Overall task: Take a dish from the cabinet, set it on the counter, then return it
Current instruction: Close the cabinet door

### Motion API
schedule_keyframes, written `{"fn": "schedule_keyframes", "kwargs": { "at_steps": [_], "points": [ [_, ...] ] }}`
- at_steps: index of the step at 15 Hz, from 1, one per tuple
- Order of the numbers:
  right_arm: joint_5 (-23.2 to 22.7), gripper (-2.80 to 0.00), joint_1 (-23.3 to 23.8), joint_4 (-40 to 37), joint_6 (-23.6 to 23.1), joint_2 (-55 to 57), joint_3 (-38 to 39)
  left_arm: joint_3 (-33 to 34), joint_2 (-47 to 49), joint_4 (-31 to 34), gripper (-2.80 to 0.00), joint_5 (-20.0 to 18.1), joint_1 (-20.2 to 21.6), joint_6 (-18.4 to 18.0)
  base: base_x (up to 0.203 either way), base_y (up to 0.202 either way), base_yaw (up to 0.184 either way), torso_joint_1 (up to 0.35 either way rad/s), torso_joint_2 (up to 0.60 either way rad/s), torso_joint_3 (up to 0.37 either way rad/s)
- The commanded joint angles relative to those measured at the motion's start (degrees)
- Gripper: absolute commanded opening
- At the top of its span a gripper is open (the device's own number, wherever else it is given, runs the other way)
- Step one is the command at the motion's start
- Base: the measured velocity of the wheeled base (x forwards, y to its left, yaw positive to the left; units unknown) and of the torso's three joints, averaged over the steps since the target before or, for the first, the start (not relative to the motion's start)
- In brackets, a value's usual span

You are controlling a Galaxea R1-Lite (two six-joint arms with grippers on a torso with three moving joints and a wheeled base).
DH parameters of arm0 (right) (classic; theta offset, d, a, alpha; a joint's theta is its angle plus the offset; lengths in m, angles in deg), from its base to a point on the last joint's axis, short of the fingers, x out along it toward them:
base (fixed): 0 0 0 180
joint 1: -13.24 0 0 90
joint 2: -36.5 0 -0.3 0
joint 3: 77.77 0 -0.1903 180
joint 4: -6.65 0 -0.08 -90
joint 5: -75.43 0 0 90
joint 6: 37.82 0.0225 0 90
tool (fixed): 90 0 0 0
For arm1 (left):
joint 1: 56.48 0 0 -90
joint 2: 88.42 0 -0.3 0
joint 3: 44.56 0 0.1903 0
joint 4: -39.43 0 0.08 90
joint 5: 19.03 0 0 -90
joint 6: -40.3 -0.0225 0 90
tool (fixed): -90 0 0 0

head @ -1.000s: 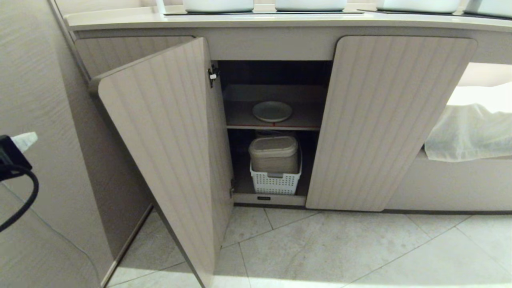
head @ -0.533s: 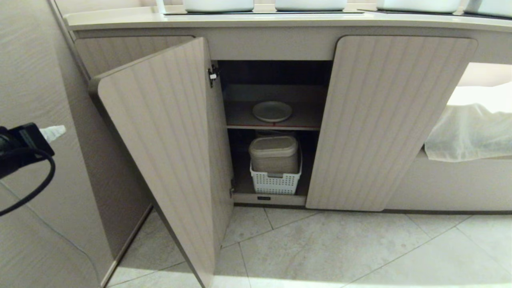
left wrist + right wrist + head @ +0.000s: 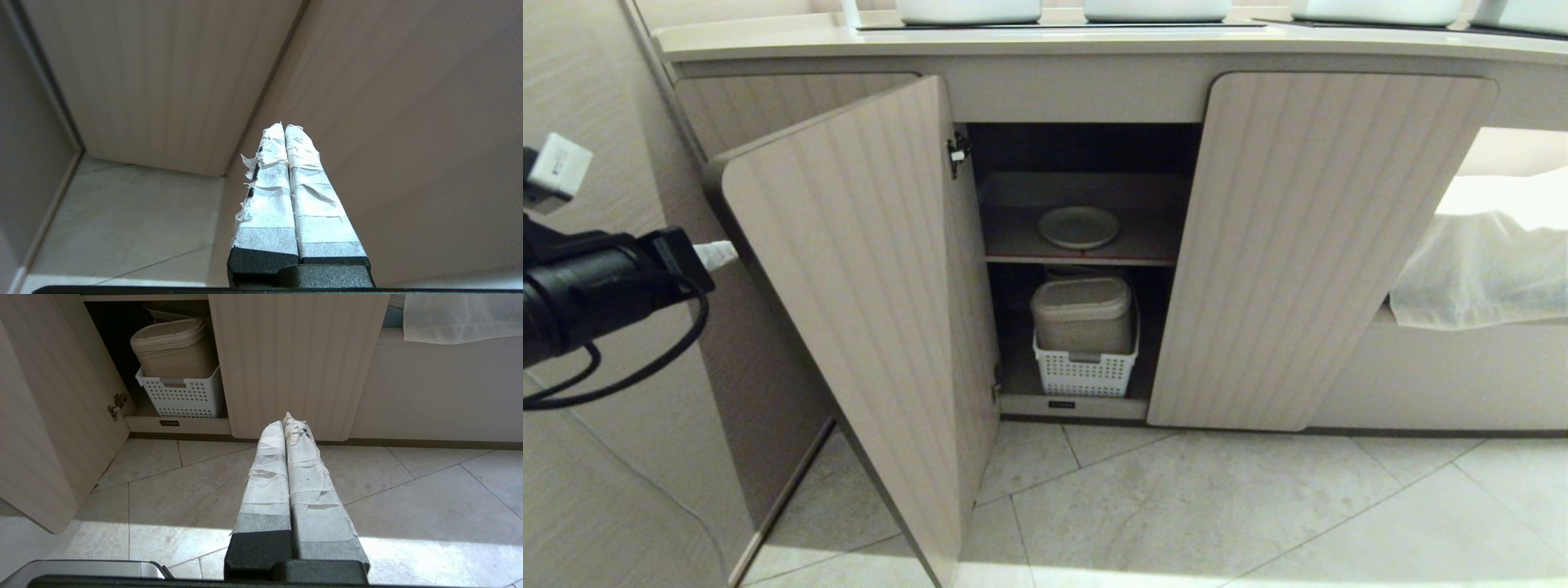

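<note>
Pale stone floor tiles [image 3: 1217,506] and a beige textured wall panel [image 3: 596,98] frame the scene. Furthest left, the left gripper [image 3: 719,255] is seen, its white-taped fingers [image 3: 286,179] pressed together with nothing held, just beside the outer face of the open left fluted door [image 3: 866,302]; it is judged to be placed behind that door, so a route round the door edge would be needed to reach the shelf. The low beige cabinet [image 3: 1331,245] is shown with its right door covering part of the opening. The plain off-white round dish [image 3: 1078,226] is seen lying flat on the red-edged inner shelf [image 3: 1078,260], not yet taken. Below, a beige lidded container [image 3: 1082,314] is kept in a white perforated plastic basket [image 3: 1085,374]. The cream-white counter [image 3: 1045,41] runs along above. A white cloth [image 3: 1478,261] is draped at right. The right gripper [image 3: 289,428] is parked low over the floor, fingers closed, empty. No readable writing is found.
</note>
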Motion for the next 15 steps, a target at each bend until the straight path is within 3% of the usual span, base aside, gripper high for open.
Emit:
{"fn": "schedule_keyframes", "kwargs": {
  "at_steps": [1,8,15],
  "points": [
    [0.0,-2.80,0.0,0.0,0.0,0.1,0.0,-1.7,2.9,-0.1,-2.80,-0.5,-0.4,1.3,0.000,0.000,0.000,0.000,0.00,0.000],
    [0.0,-2.80,0.0,0.0,0.0,0.0,0.0,-2.9,5.3,-0.1,-2.80,-4.8,-0.1,7.4,0.000,0.000,0.000,0.000,0.00,0.000],
    [0.0,-2.80,0.0,0.0,0.0,0.1,0.0,-3.3,5.5,0.1,-2.80,-11.7,-0.4,9.2,0.000,0.000,0.000,0.000,0.00,0.000]
  ]
}}
